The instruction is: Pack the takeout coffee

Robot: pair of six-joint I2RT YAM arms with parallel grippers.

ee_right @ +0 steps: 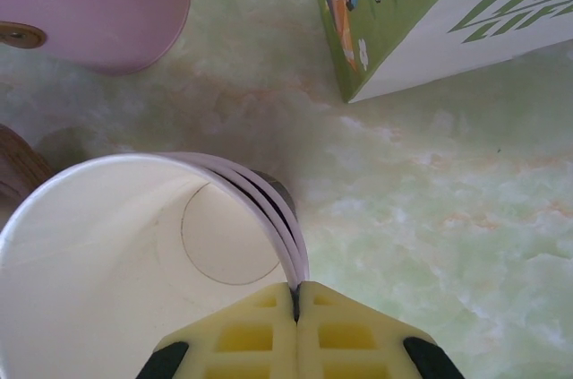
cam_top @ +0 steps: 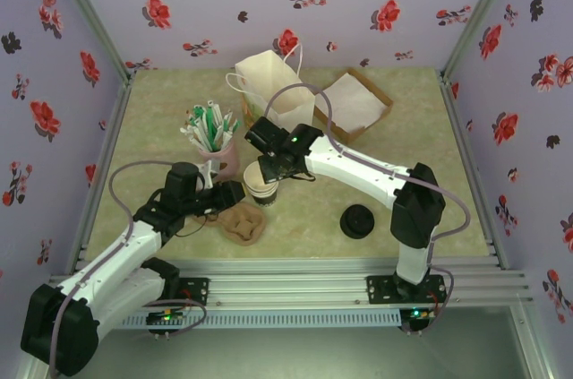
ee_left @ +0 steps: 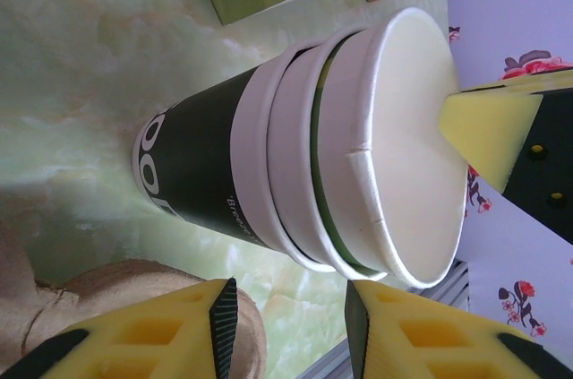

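Note:
The takeout coffee cup (cam_top: 262, 184) stands mid-table in a stack of three nested paper cups, white inside with a dark lower wall (ee_left: 206, 159). My right gripper (ee_right: 296, 294) is shut on the near rim of the top cup (ee_right: 134, 245), reaching in from above (cam_top: 273, 168). One of its yellow fingers (ee_left: 488, 124) shows at the rim in the left wrist view. My left gripper (ee_left: 291, 307) is open just left of the stack (cam_top: 231, 195), with nothing but table between its fingers. The round black lid (cam_top: 358, 220) lies apart on the table to the right.
A brown pulp cup carrier (cam_top: 243, 223) lies in front of the cups, under my left fingers (ee_left: 107, 307). The pink cup of stirrers (cam_top: 218, 150) stands just behind. A white and green paper bag (cam_top: 273, 88) and a napkin tray (cam_top: 354, 103) are at the back.

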